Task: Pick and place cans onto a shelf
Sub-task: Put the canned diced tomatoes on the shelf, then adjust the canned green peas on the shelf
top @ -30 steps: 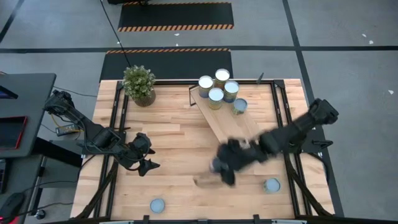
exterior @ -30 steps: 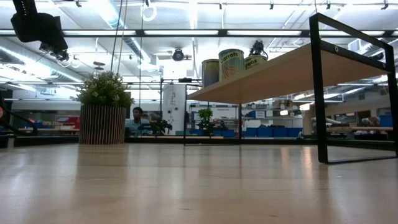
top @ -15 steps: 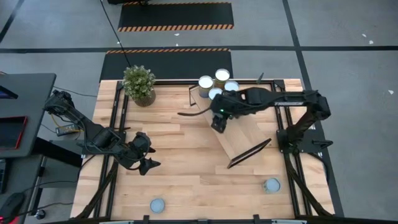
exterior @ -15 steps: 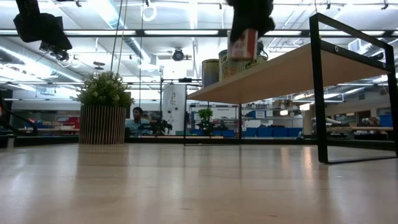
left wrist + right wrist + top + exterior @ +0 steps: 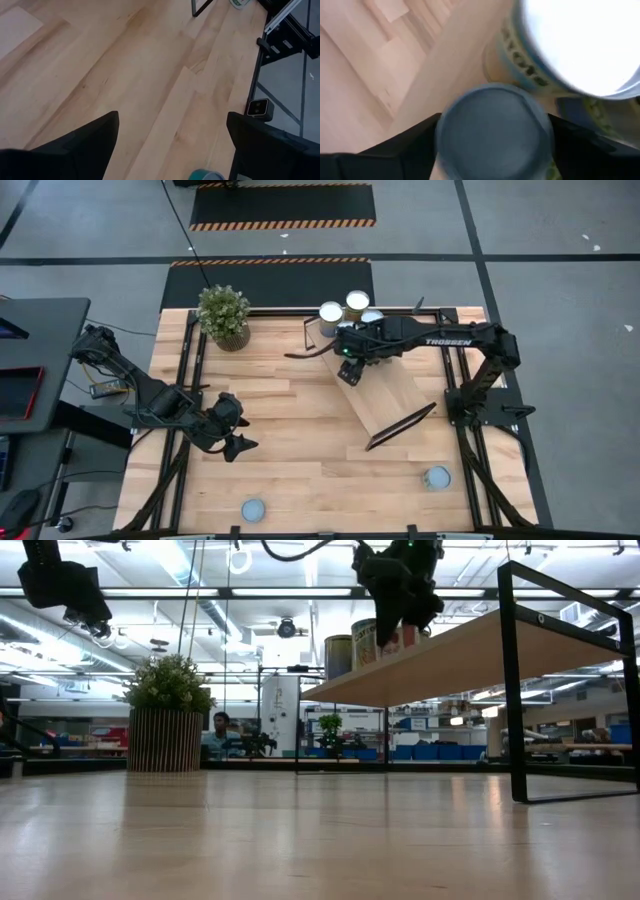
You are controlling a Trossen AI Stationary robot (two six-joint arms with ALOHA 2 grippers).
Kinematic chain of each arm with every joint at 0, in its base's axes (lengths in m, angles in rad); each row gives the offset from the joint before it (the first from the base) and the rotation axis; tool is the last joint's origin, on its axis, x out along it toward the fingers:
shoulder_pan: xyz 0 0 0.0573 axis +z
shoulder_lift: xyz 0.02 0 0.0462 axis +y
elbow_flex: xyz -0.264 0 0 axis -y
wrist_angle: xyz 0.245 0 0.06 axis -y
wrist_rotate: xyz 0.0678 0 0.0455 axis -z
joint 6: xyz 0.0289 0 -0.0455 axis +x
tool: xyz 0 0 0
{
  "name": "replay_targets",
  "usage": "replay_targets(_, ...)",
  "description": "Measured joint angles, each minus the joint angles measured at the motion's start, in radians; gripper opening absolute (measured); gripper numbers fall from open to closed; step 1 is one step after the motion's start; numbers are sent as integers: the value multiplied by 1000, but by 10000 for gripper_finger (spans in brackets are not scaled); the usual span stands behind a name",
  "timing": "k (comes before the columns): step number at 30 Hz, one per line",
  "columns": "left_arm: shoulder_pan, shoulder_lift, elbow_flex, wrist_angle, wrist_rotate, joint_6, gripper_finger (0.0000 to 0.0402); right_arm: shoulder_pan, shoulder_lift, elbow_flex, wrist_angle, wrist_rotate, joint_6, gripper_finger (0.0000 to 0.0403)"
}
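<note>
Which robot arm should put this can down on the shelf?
The right. Its gripper already holds a can over the shelf, beside the other cans. The left gripper is open and empty, far away over the table.

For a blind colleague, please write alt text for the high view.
The right claw holds a can over the shelf, beside the cans already there. The left claw waits, open, over the table, where two cans remain.
</note>
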Motion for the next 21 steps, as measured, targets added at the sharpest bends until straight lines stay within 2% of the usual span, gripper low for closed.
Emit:
replay_targets(7, 0, 0, 0, -9, 2, 1, 375, -14, -2, 5, -52, 0, -18, 387)
replay_targets(13, -2, 0, 0, -14, 15, 8, 375, 40, -3, 82, -126, 12, -20, 388)
replay_targets(17, -1, 0, 0, -14, 16, 9, 375, 100, -4, 128, -225, 74, -6, 384)
replay_targets(21, -1, 0, 0, -13, 35, 8, 375, 139, -51, 107, -324, 49, -2, 378)
